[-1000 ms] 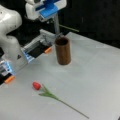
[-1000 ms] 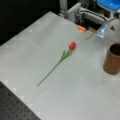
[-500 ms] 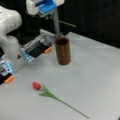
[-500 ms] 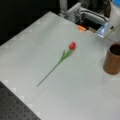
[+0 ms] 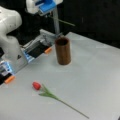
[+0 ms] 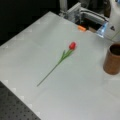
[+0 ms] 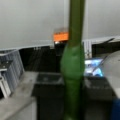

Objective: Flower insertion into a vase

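Claw [image 5: 48,13], high at a front view's far edge, stays clenched on a green stem [image 5: 63,22] that fills the wrist view [image 7: 73,75], held up and to the left of the dark brown vase [image 5: 62,51]. Only the claw and its stem have shifted over the past second: the vase stands empty of flowers, and a red tulip [image 5: 50,94] lies untouched on the near table [image 5: 97,75], well apart.
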Tool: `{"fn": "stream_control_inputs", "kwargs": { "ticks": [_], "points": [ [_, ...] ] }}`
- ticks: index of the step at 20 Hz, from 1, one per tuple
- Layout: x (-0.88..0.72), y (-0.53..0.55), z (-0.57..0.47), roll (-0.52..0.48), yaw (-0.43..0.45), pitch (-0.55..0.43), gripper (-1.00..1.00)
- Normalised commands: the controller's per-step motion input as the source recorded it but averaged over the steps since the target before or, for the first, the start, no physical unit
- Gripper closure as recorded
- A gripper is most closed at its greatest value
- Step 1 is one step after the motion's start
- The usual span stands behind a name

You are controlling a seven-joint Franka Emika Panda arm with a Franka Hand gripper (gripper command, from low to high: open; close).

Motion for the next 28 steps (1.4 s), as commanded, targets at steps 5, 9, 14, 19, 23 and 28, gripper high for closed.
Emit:
{"fn": "stream_control_inputs", "kwargs": {
  "ticks": [5, 9, 14, 19, 23, 28],
  "points": [
    [-0.27, 0.10, -0.12, 0.082, -0.092, -0.080, 1.00],
    [-0.26, 0.09, -0.12, 0.083, -0.102, -0.082, 1.00],
    [-0.26, 0.09, -0.12, 0.083, -0.103, -0.082, 1.00],
    [-0.26, 0.09, -0.12, 0.083, -0.103, -0.082, 1.00],
    [-0.26, 0.09, -0.12, 0.083, -0.103, -0.083, 1.00],
    [-0.26, 0.09, -0.11, 0.083, -0.103, -0.083, 1.00]
  ]
}}
